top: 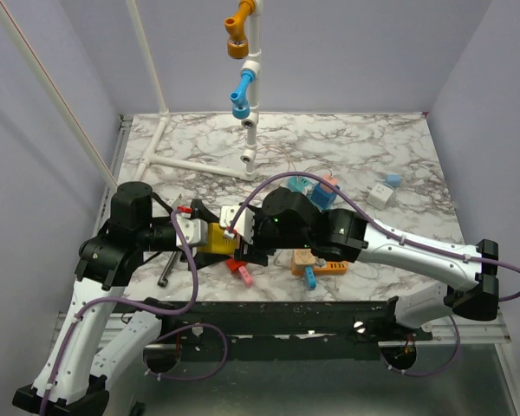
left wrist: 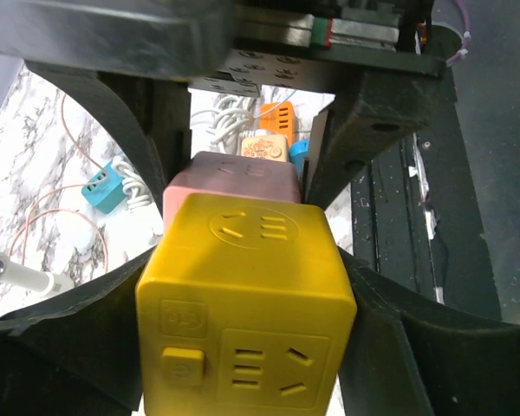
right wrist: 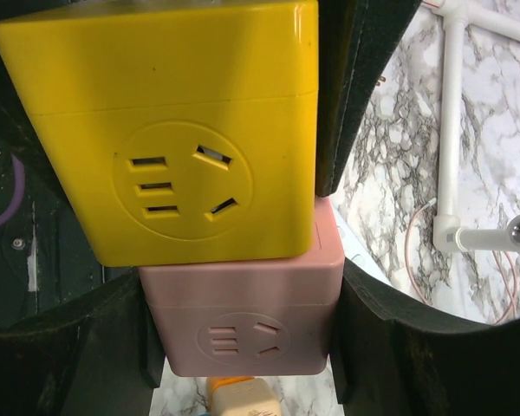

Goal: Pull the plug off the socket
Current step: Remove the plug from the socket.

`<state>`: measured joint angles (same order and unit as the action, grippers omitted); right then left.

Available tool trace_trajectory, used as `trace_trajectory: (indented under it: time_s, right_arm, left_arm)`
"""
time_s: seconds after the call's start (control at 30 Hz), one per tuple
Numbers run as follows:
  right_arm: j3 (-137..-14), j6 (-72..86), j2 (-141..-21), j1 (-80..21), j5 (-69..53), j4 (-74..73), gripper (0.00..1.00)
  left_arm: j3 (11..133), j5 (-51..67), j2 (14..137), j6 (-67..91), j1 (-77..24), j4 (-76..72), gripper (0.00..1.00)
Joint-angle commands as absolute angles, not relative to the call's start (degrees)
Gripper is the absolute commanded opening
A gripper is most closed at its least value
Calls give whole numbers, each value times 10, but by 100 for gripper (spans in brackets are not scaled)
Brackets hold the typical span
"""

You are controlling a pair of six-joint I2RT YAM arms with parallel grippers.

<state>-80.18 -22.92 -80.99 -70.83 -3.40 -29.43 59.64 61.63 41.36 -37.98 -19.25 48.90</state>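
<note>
Yellow plastic cube socket [left wrist: 247, 312] fills the lower middle of the left wrist view. The left gripper [left wrist: 251, 264] has a dark finger against each flank, so it reads as pinching that cube, though I cannot tell how firmly. Just behind it, seated flush on the yellow cube's far face, sits the pink plastic cube [left wrist: 234, 178]. The right gripper [right wrist: 243, 290] clamps this one from both sides, as the lower half of the right wrist view shows. In the top view the 2 joined cubes hang between the arms at centre frame, above the near part of the table. The seam hides the prongs, so I cannot tell which cube carries the plug. The step in hand looks like the separating pull. It should go best if both grips are snug first, 1 arm acts as the anchor, and the other draws straight back along the line through both cubes. Twisting or levering could bend the prongs or let a smooth face slide out of the pads. Beyond the cubes, at upper centre of the left wrist view, lie an orange power strip and a coiled white cord [left wrist: 230, 113]. A blue adapter [left wrist: 100, 186] sits at mid left on the grey-veined marble tabletop [left wrist: 35, 147]. Farthest, at upper centre of the top view, stands a white pipe stand [top: 253, 104] with orange and blue fittings.
</note>
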Motion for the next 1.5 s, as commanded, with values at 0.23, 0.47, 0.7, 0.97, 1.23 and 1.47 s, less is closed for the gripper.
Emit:
trace_trajectory:
  time_s: [0.23,0.47,0.7,0.97,1.23,1.47]
  right_arm:
    - [-782,-222,-797,-715,-38,-239,1]
    - [-745,-217,-784,-715,-23,-229,1]
    - [-679,-207,-753,-715,22,-206,1]
    - [-642,-199,-737,-715,55,-220,1]
    - [-615,-186,-735,-714,79,-228,1]
    - [-589,-181,-726,-713,90,-227,1]
  left_arm:
    - [623,658,421,-403,-197,512,36]
    - [634,645,423,-418,-197,539,0]
    - [644,625,417,-419,-197,546,0]
    - [662,619,413,-428,-197,562,0]
    - [685,620,409,-420,-197,565,0]
    - [690,624,392,-408,-197,565,0]
